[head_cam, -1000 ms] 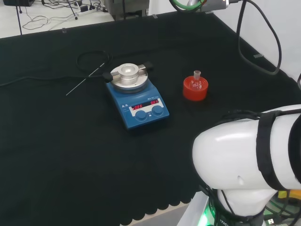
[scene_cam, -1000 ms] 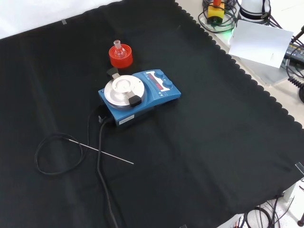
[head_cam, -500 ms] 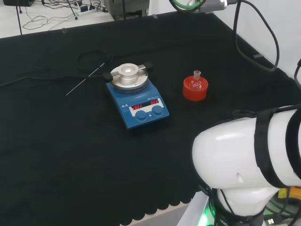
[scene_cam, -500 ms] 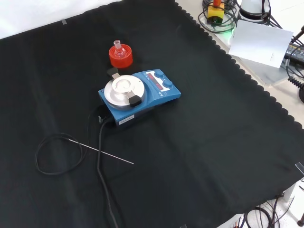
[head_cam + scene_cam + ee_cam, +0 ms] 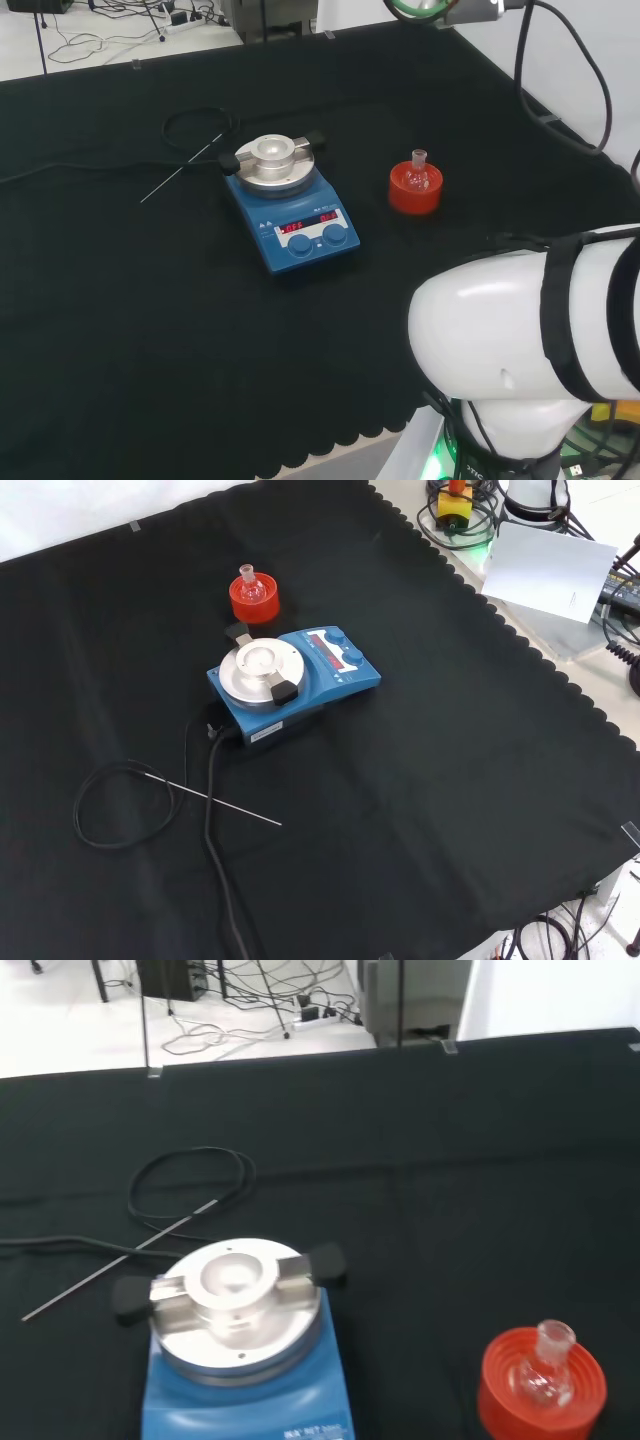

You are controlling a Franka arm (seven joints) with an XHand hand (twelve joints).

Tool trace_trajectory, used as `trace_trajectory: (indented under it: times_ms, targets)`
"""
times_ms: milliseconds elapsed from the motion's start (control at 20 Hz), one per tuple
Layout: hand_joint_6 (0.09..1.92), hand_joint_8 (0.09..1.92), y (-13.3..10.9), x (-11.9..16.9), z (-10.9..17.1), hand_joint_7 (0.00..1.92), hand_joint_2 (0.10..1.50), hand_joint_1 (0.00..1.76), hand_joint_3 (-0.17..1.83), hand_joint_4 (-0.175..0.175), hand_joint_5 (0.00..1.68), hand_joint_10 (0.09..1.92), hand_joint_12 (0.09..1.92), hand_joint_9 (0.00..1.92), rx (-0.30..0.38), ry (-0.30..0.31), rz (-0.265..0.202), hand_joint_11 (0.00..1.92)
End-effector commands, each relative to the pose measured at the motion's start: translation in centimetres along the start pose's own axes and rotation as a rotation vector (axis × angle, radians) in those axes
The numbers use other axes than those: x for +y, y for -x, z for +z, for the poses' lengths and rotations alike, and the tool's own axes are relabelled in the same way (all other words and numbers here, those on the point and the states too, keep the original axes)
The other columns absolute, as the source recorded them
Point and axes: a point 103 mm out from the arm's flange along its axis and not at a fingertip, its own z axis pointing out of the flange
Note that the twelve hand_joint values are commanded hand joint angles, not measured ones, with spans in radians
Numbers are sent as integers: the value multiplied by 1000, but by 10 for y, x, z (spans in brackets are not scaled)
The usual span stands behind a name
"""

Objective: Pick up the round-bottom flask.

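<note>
Round-bottom flask (image 5: 418, 175) sits upright in its red ribbed stand (image 5: 414, 192) on the black surface (image 5: 150, 300), just beside a blue hotplate (image 5: 290, 214). It is untouched, so the pickup has not begun; whether the robot hand is spread or curled cannot be told.

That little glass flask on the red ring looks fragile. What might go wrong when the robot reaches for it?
The flask is small, clear and only resting in the red stand, so a slightly off approach might tip it or lift the stand with it. The blue hotplate sits close beside it, leaving little room on that side for fingers to come down. The glass is hard to see against the red, which may make aiming harder.
</note>
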Motion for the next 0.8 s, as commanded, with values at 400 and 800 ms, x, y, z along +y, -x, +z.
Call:
trace_trajectory:
  times_ms: [400,800]
  targets:
    - [424,583,71,44,71,121,1242,220,326,-19,452,660,1362,221,37,-75,109,0]
    - [425,586,109,86,134,132,1228,282,301,-21,467,660,1359,227,94,-150,161,0]
